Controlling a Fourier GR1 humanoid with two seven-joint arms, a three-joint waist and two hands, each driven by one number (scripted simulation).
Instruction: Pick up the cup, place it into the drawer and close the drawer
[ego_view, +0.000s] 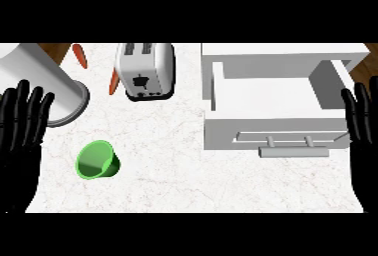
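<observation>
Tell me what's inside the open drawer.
The drawer shows only its bare white floor; the green cup lies outside on the counter. Anything beneath the cabinet top is hidden.

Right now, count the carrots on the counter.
2. One carrot lies top left; the other beside the toaster's left side, partly hidden by it.

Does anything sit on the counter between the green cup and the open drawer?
Nothing visible does: bare counter separates the cup from the drawer, and the toaster stands farther back, off that path.
</observation>
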